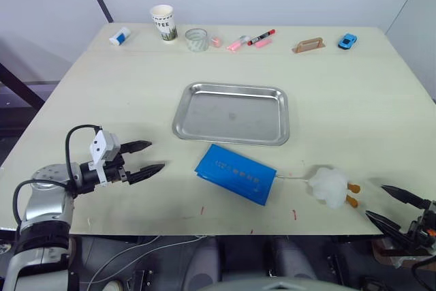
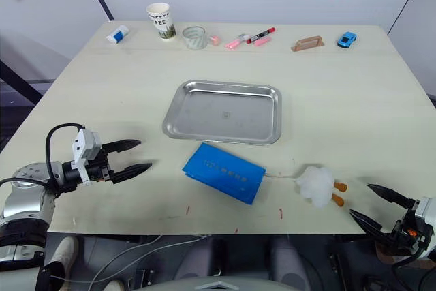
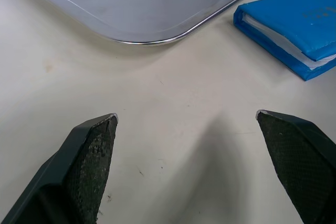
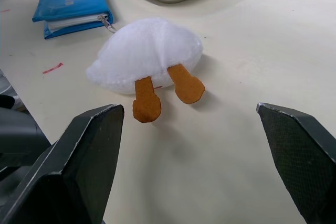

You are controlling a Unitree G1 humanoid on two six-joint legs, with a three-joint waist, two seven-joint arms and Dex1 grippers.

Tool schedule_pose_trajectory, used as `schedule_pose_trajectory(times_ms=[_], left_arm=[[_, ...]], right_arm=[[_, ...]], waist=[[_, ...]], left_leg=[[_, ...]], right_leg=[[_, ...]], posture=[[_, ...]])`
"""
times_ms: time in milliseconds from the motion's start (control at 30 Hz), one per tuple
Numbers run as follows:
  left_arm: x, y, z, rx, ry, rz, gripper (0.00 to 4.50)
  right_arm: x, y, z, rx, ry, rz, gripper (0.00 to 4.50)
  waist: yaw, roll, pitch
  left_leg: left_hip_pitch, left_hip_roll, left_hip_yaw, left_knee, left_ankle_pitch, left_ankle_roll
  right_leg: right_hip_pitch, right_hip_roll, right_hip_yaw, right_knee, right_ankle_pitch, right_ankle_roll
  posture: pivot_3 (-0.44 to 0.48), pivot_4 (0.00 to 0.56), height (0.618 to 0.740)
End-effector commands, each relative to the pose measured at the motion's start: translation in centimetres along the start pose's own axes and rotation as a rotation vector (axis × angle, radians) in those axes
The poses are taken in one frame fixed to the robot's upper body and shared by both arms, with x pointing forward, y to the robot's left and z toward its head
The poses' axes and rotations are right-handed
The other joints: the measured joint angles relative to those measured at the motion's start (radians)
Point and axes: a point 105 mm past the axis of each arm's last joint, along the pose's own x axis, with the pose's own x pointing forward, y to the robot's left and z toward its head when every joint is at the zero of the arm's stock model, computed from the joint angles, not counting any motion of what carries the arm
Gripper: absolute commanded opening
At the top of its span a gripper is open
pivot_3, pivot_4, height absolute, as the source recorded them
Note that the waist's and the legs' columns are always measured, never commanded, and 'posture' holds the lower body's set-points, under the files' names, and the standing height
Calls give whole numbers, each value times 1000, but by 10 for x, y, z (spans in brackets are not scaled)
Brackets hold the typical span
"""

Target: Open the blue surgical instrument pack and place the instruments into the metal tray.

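The blue surgical instrument pack (image 1: 236, 174) lies shut and flat on the table, just in front of the metal tray (image 1: 231, 113), whose inside is bare. The instruments are hidden. My left gripper (image 1: 151, 157) is open near the table's front left, its tips pointing at the pack about a hand's width away; the left wrist view shows the pack's corner (image 3: 294, 27) and the tray rim (image 3: 157, 38) beyond the fingers. My right gripper (image 1: 388, 204) is open at the front right edge, facing a white plush toy (image 4: 147, 56).
The white plush toy (image 1: 332, 186) with orange feet lies right of the pack, a thin cord joining them. Along the far edge stand a paper cup (image 1: 163, 22), a tape roll (image 1: 197, 39), pink and red markers (image 1: 249, 40), a wooden block (image 1: 308, 46), and a blue toy car (image 1: 347, 41).
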Motion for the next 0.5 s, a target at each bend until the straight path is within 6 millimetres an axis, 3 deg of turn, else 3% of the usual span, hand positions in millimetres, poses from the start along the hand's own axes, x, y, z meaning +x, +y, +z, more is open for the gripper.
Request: schedule_pose_trajectory(times_ms=[33, 500], left_arm=[[-8, 3, 7, 41, -5, 13, 4500], [-11, -2, 5, 25, -18, -10, 4500]], right_arm=[[-3, -7, 11, -52, -5, -15, 4437], [1, -9, 16, -66, -4, -7, 4437]], waist=[[0, 0, 0], [0, 0, 0]], left_leg=[[0, 0, 0, 0, 0, 0], [0, 0, 0, 0, 0, 0]], right_leg=[[0, 0, 0, 0, 0, 0], [0, 0, 0, 0, 0, 0]], posture=[[0, 150, 728], [0, 150, 728]])
